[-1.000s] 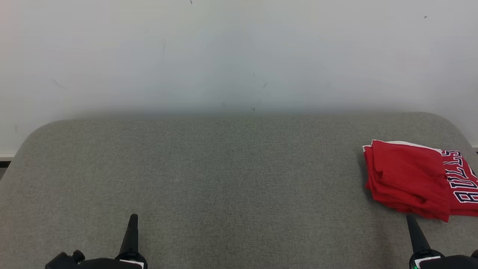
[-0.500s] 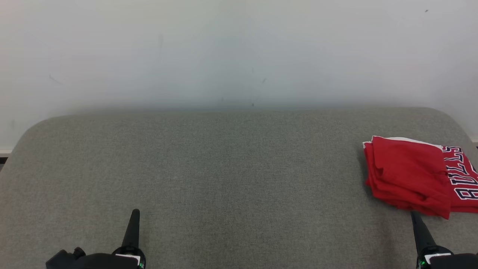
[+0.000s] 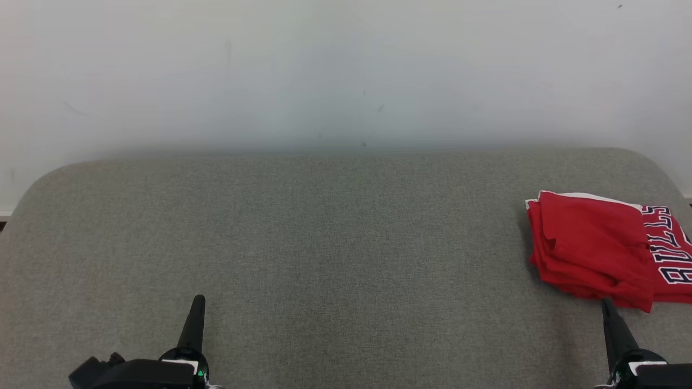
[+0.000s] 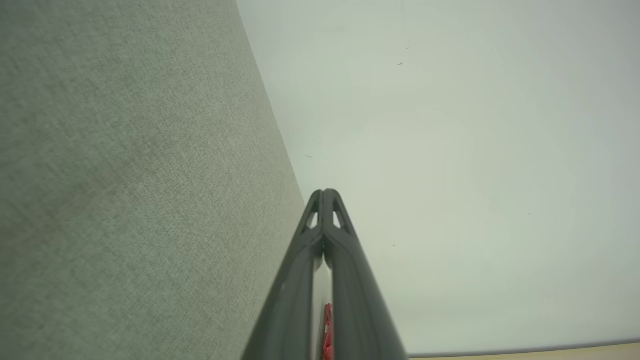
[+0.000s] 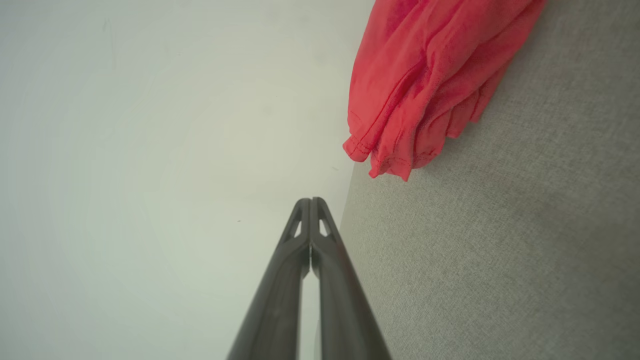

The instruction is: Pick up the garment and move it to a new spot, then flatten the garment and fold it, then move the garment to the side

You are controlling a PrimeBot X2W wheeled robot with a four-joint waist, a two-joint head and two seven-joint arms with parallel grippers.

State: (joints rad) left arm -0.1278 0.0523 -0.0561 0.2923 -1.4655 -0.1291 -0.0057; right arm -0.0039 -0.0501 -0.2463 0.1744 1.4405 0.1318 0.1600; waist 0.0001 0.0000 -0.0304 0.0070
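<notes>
The garment (image 3: 600, 248) is a red jersey with dark and white lettering, folded into a thick stack at the far right of the grey surface (image 3: 335, 237). Its layered red edge (image 5: 425, 85) hangs at the top of the right wrist view. My right gripper (image 3: 606, 302) is shut and empty, its tip just below the garment's near edge. In the right wrist view its tip (image 5: 310, 201) has both fingers pressed together. My left gripper (image 3: 198, 299) is shut and empty at the lower left, far from the garment. The left wrist view shows its tip (image 4: 325, 192) closed, with a sliver of the red garment (image 4: 327, 330) between the fingers.
The grey fabric-covered surface has rounded far corners (image 3: 48, 178) and meets a plain white wall (image 3: 346, 70) behind it. A dark strip of floor edge (image 3: 3, 221) shows at the far left.
The whole head view has slid: the surface and garment sit slightly higher in the picture now. The garment lies where it lay, and both grippers stay shut.
</notes>
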